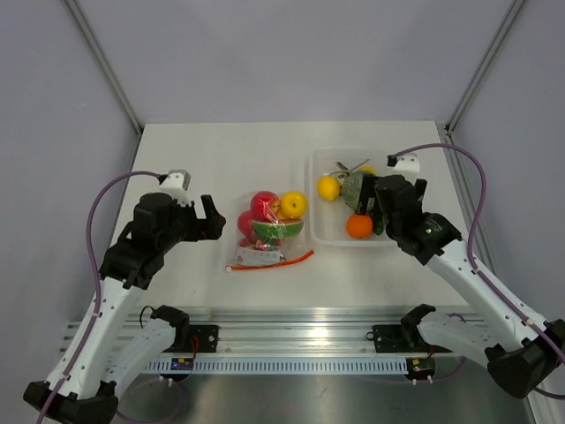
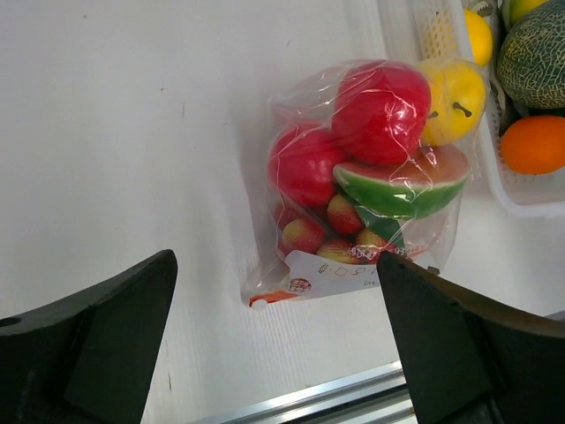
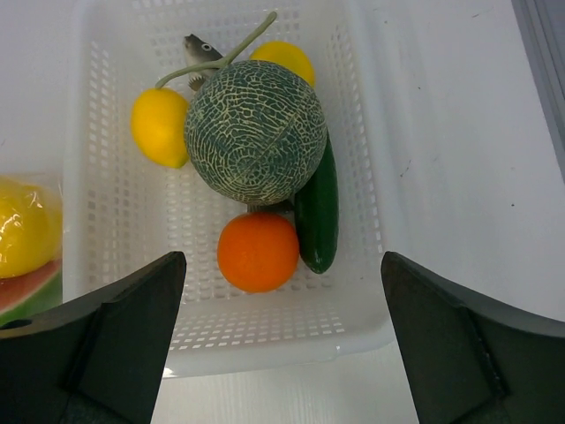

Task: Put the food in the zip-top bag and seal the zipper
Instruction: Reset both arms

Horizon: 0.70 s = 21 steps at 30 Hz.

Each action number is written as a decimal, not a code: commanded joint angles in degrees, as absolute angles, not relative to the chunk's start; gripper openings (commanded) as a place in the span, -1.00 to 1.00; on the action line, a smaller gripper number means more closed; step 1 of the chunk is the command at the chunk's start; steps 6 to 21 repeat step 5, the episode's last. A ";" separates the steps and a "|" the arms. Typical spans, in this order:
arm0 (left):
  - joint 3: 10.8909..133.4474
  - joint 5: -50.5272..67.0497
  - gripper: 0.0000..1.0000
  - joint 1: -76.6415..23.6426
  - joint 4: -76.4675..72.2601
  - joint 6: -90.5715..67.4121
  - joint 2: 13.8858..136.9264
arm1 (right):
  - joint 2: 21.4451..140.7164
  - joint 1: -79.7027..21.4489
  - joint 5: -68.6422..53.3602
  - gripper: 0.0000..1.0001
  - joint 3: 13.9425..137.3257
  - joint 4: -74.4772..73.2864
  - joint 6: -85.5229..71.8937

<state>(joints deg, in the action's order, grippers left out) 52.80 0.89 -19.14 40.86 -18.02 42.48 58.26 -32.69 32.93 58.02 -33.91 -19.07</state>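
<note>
Wide-open, the left gripper [image 2: 275,261] hangs just left of the zip-top bag [image 2: 300,97], which lies on the table [image 2: 132,132] packed with red apples [image 2: 380,110], a yellow apple [image 2: 455,97] and a watermelon wedge [image 2: 402,185]. Its red-orange zipper [image 1: 269,263] looks wavy and is probably unsealed. Right of the bag, the right gripper [image 3: 282,258], also open, hovers above a white basket [image 3: 362,327] holding a melon [image 3: 254,132] and an orange [image 3: 258,252]. Sealing well likely means pinching one zipper end, then sliding along it.
</note>
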 commanded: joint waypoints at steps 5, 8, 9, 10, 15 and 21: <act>52.21 0.96 0.98 -19.16 38.15 -17.75 43.15 | 55.81 -32.61 39.37 0.99 57.13 -36.12 -23.99; 52.21 0.96 0.98 -19.16 38.15 -17.75 43.15 | 55.81 -32.61 39.37 0.99 57.13 -36.12 -23.99; 52.21 0.96 0.98 -19.16 38.15 -17.75 43.15 | 55.81 -32.61 39.37 0.99 57.13 -36.12 -23.99; 52.21 0.96 0.98 -19.16 38.15 -17.75 43.15 | 55.81 -32.61 39.37 0.99 57.13 -36.12 -23.99; 52.21 0.96 0.98 -19.16 38.15 -17.75 43.15 | 55.81 -32.61 39.37 0.99 57.13 -36.12 -23.99; 52.21 0.96 0.98 -19.16 38.15 -17.75 43.15 | 55.81 -32.61 39.37 0.99 57.13 -36.12 -23.99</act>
